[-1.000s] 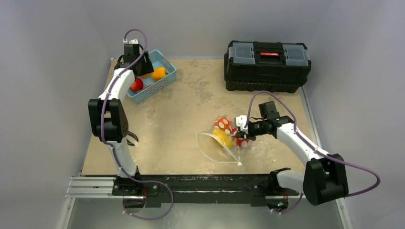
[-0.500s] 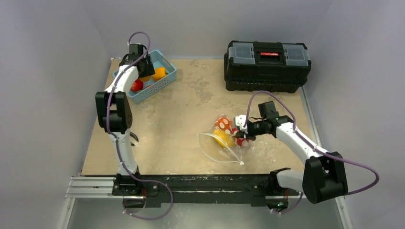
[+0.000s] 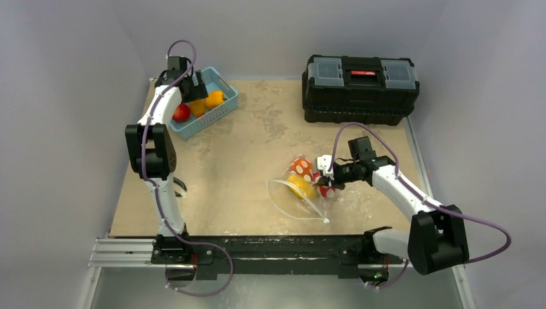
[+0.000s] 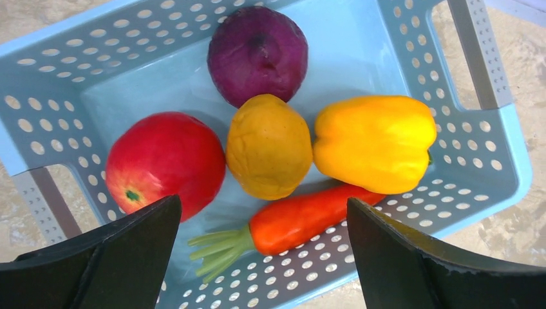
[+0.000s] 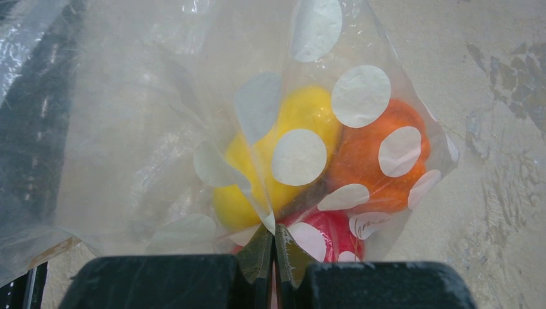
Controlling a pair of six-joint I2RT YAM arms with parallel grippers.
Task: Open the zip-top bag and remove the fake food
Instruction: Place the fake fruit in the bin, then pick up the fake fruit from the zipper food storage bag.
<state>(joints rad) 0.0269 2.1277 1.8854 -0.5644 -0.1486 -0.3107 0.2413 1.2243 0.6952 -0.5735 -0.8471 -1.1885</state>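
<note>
Over the basket, the left gripper stands open above five fake food pieces; the right gripper pinches the zip-top bag (about three pieces not yet out).

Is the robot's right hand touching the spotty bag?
Touching. The right wrist view shows the right gripper with its fingers shut on a fold of the zip-top bag.

L gripper opened, fake food dropped in basket.
</note>
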